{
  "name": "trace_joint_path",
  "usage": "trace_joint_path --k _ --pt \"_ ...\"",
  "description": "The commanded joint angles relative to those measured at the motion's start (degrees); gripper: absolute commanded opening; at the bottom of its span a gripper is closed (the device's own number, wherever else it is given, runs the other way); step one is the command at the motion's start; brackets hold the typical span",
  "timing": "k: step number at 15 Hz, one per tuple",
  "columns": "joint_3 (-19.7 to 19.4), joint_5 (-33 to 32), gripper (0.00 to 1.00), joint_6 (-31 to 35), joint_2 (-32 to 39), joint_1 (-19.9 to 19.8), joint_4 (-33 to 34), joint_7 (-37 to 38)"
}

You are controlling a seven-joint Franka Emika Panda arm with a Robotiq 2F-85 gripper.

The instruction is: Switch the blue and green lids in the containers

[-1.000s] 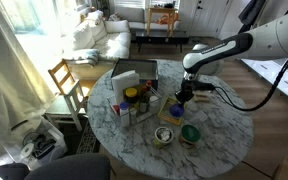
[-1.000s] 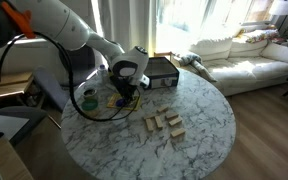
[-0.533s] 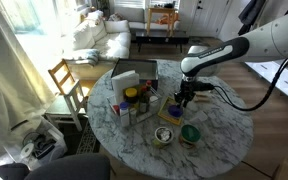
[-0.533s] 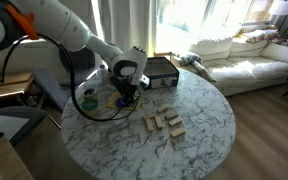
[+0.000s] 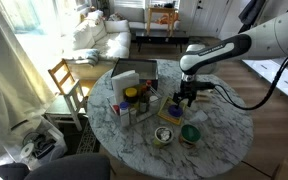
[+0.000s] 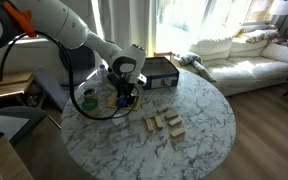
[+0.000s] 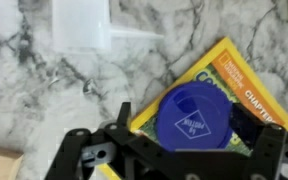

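The blue lid (image 7: 194, 120) looks like a thin moulded plastic disc: light, stiff enough to keep its shape, and smooth, so it could slip or tip if pinched off-centre. The best hold is probably across its full width, with one finger on each side of the rim. A top-down press would find nothing to grip. If it is snapped onto a container it may need a firm pull, and what lies under it could lift with it. In the wrist view it lies on a yellow cover (image 7: 239, 75), and I cannot tell whether a container sits beneath it. A clear tub (image 7: 79, 25) stands apart from it on the counter (image 7: 24, 70).

The green lid (image 5: 189, 132) rests near the counter's edge, close beside the spot under the gripper, and looks equally light.

The arm (image 5: 224, 50) reaches in over the counter with the wrist bent straight down. The gripper (image 7: 176, 138) hangs just above the blue lid with its fingers spread wide. The lid sits between them, nearer the finger at the right of the wrist view, and neither finger touches the rim. Both exterior views show the gripper (image 6: 124, 96) low and vertical.
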Motion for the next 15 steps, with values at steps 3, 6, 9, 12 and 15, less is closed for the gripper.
trace_joint_path --k 3,6,9,12,15 --pt "3.65 3.24 1.00 -11.71 -0.36 -3.87 -0.40 -13.26" --pt "4.33 4.65 1.00 -16.83 -0.05 -5.16 0.11 -19.63" --pt "4.56 8.23 1.00 -21.55 0.36 -6.67 0.58 -22.34" --pt "4.12 12.26 1.00 -24.52 0.52 -7.94 -0.47 -22.60" --pt "3.83 15.64 1.00 -25.53 0.41 -8.67 -2.00 -22.46"
